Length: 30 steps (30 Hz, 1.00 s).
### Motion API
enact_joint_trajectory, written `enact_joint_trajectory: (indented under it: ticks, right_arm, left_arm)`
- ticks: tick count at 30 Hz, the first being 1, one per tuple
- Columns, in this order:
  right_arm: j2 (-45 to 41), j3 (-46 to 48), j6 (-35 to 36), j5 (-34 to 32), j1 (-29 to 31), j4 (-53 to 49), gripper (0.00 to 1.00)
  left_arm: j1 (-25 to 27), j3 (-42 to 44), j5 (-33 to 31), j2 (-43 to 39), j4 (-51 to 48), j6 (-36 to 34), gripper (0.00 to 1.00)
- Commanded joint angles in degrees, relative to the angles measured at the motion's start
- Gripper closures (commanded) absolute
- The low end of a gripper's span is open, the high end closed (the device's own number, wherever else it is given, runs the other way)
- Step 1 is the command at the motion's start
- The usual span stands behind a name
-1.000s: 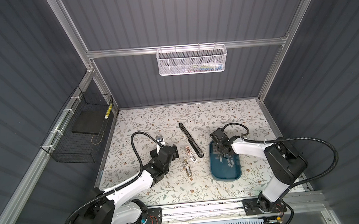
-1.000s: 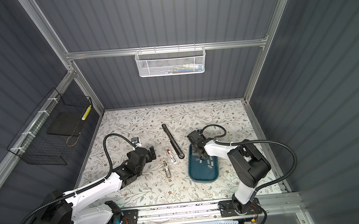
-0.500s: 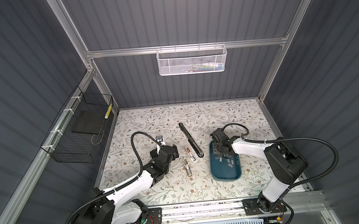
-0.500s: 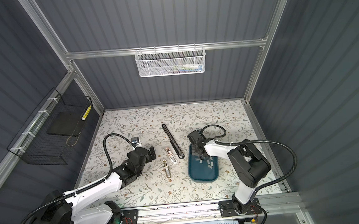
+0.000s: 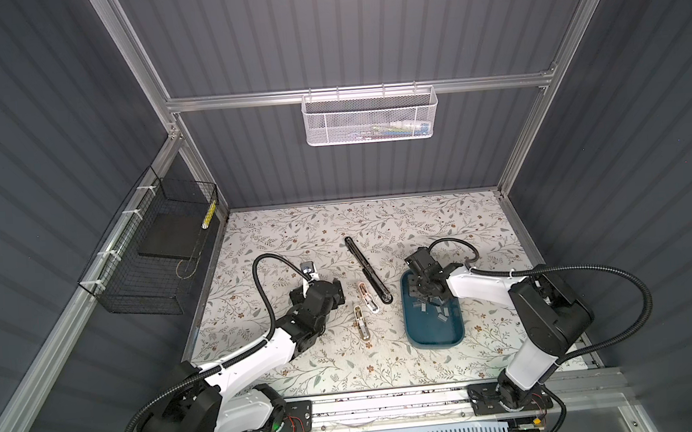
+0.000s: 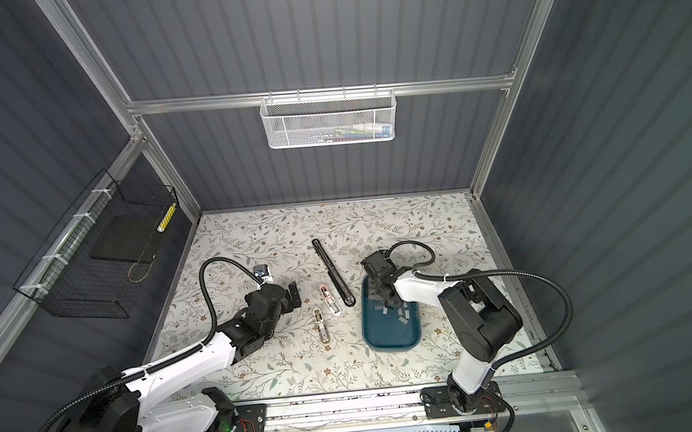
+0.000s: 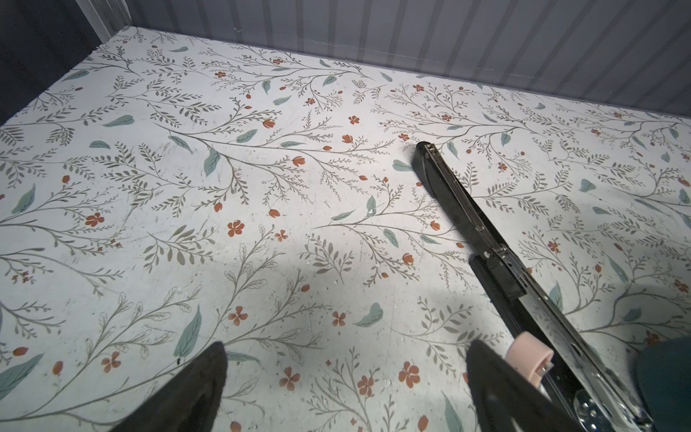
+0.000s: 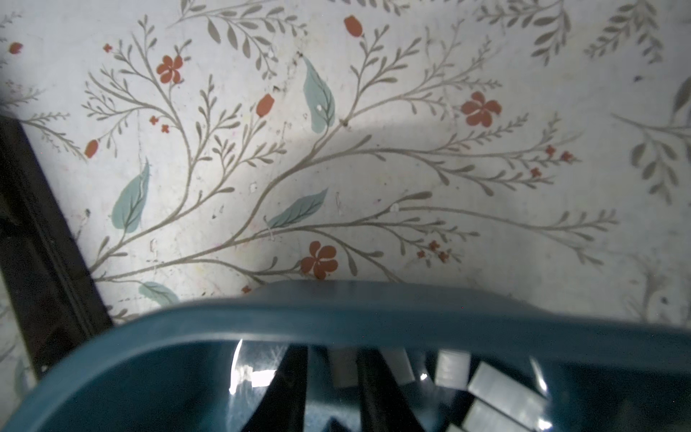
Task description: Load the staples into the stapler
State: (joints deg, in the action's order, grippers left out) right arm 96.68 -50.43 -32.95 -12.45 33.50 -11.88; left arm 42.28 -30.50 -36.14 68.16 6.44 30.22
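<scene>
"Pincer first: how is your right pincer point(image 5: 423, 298) set?"

"It points down into the back end of the tray. Its jaws are drawn close, with only a narrow gap between them. In my right wrist view a pale strip sits in that gap, against one of the fingers point(image 8: 374, 396). Whether I pinch it or merely straddle it, I cannot tell."

"And the staples?"

"The staples point(image 5: 436, 308) lie loose in the teal tray point(image 5: 434, 346). They are short grey strips scattered at all angles over its back half, under and beside my fingers. The tray rests on the right half of the table point(image 5: 296, 237), nearer the front edge than the back."

"The stapler?"

"The stapler point(image 5: 367, 269) is long and black and lies opened flat near the table's middle. It slants from the back-edge side down to just beside the tray's back left corner. Two small things lie just left of its near end: a pink-and-white piece point(image 5: 369, 303) and a beige piece point(image 5: 362, 328), which is closer to the front edge."

"Your other arm?"

"My left pincer point(image 5: 333, 296) sits left of those pieces, jaws spread wide and holding nothing. My left wrist view shows only flowered table between its fingers."
</scene>
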Motion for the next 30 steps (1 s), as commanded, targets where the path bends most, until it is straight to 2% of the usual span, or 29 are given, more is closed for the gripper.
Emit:
enact_joint_trajectory:
  ticks: [1, 5, 10, 13, 18, 22, 26, 30]
  right_arm:
    - [-0.53, 1.44, -0.88, 2.93, 0.40, -0.72, 0.73]
    - [-1.04, 2.04, -1.51, 3.17, 0.37, -0.05, 0.74]
    - [-1.20, 2.11, -2.32, 3.73, 0.36, 0.37, 0.79]
    - [-1.40, 2.33, -2.82, 4.08, 0.35, 0.43, 0.86]
    - [-2.37, 2.70, -3.23, 4.36, 0.37, 0.34, 0.89]
    - [-3.49, 3.14, -3.11, 4.58, 0.37, 0.39, 0.88]
    - [-3.06, 2.63, -2.22, 4.00, 0.37, -0.39, 0.79]
    - [-1.48, 1.62, -1.54, 3.60, 0.35, -1.69, 0.76]
  left_arm:
    - [-0.32, -1.58, 0.11, 0.50, -0.36, -0.86, 0.00]
    - [-0.27, -1.62, 0.11, 0.56, -0.37, -0.87, 0.00]
    - [-0.28, -1.80, 0.19, 0.51, -0.46, -0.92, 0.00]
    - [-0.27, -1.71, 0.19, 0.40, -0.55, -0.86, 0.00]
    - [-0.30, -1.72, 0.32, 0.40, -0.55, -0.81, 0.00]
    - [-0.31, -1.74, 0.37, 0.46, -0.55, -0.84, 0.00]
    - [-0.28, -1.75, 0.46, 0.43, -0.55, -0.88, 0.00]
    - [-0.27, -1.75, 0.36, 0.49, -0.55, -0.86, 0.00]
